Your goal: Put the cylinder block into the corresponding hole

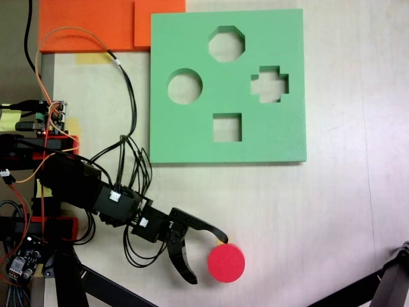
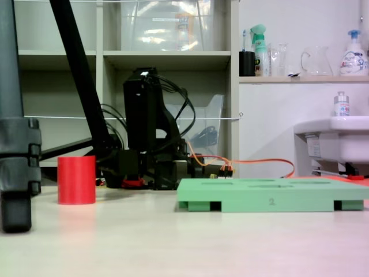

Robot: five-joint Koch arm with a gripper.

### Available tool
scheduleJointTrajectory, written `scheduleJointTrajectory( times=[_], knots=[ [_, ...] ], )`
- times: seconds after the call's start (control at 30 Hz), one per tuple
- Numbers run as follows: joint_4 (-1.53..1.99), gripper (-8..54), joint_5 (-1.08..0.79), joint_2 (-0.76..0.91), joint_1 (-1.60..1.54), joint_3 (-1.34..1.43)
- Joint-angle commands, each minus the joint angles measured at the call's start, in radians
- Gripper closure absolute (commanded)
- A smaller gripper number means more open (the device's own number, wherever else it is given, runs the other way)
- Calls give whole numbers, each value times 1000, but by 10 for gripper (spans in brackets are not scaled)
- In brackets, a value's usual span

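Red cylinder block (image 1: 225,263) stood upright near counter's (image 1: 345,211) bottom edge in top-down fixed view, well apart from green foam board (image 1: 192,134). I saw jaws (image 1: 206,259) part open, unloaded, upper tip nearly touching block. My worry: tip could nudge block away, or block could jam at circular hole (image 1: 185,86).

I have two still cameras. One hangs above and looks straight down on the worktop (image 1: 332,211), close enough that the green foam board (image 1: 192,137) beyond the gripper (image 1: 206,258) takes up much of the picture. The other sits low, almost level with the worktop (image 2: 190,242), looking sideways across it toward shelves (image 2: 167,55). Both share the board (image 2: 271,196), the red cylinder (image 1: 225,263) (image 2: 76,179) beside the gripper, and the arm (image 1: 115,198) (image 2: 144,124).
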Motion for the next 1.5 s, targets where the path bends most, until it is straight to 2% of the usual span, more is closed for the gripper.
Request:
scheduleJointTrajectory(
  times=[0.0, 0.5, 0.57, 0.6, 0.63, 0.77, 0.93, 1.13, 1.47],
  knots=[
    [-29, -56, 14, 5, 11, -34],
    [146, -47, 15, -143, 44, -328],
    [160, 2, 15, -143, 51, -342],
    [163, 109, 15, -141, 54, -344],
    [167, 181, 15, -129, 58, -342],
    [169, 190, 14, -104, 57, -327],
    [215, 225, 17, 67, 9, -219],
    [385, 250, 20, 437, -296, -133],
    [388, 250, 48, 503, -900, -60]
  ],
)
